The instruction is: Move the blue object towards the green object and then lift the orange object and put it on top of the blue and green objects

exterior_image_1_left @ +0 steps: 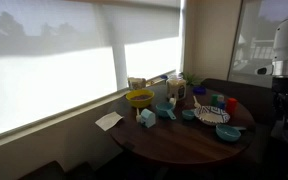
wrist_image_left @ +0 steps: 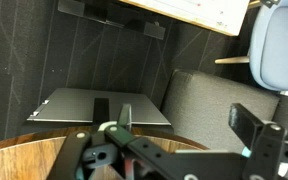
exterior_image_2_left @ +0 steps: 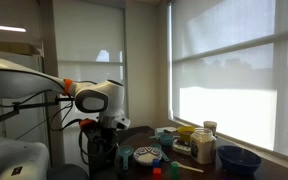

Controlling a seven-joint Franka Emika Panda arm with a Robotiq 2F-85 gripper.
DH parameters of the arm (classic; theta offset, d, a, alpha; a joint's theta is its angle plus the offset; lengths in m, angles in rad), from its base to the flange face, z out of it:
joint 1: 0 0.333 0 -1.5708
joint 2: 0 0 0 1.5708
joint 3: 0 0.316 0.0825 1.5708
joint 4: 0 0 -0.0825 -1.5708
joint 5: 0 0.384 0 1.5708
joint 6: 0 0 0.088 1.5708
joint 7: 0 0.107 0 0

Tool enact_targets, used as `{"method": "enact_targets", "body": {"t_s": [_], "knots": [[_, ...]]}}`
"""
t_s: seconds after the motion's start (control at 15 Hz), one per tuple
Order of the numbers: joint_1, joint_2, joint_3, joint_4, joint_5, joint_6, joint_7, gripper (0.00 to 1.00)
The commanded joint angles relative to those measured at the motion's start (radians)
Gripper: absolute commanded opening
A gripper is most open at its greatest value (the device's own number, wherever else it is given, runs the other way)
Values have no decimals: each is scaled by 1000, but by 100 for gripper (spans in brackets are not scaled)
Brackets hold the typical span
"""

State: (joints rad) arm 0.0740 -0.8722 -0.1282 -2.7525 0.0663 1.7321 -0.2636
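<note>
Paper (exterior_image_1_left: 109, 120) lies at the near left rim of the round table (exterior_image_1_left: 174, 150) in an exterior view. Next come the yellow bowl (exterior_image_1_left: 139, 98) and teal cups (exterior_image_1_left: 147, 117). Past a plate (exterior_image_1_left: 212, 114), the green object (exterior_image_1_left: 220, 100) and orange object (exterior_image_1_left: 231, 104) stand just beside each other near the far right rim. The blue object is too small to tell from the other blue things there. A blue bowl (exterior_image_1_left: 227, 132) sits nearer the front.

The arm (exterior_image_1_left: 284, 60) stands at the right edge, well apart from these pieces. In the wrist view the gripper (wrist_image_left: 114, 128) hangs over the table's edge and a dark chair seat (wrist_image_left: 209, 100). No object is seen in it or against it. Its linkages fill the bottom of that view, and the fingers stand fully open.
</note>
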Motion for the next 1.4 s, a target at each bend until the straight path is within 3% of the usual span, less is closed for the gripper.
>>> {"method": "enact_targets", "body": {"t_s": [0.0, 0.33, 0.8, 1.2, 1.27, 1.33], "knots": [[-9, 1, 8, 1, 6, -2, -5, 100], [-9, 1, 8, 1, 6, -2, -5, 100], [-20, 127, 59, 128, -141, 180, 0, 100], [-73, 308, 122, 239, -163, 284, 203, 100], [-45, 227, 97, 187, -135, 253, 136, 100], [-49, 249, 100, 197, -136, 260, 143, 100]]}}
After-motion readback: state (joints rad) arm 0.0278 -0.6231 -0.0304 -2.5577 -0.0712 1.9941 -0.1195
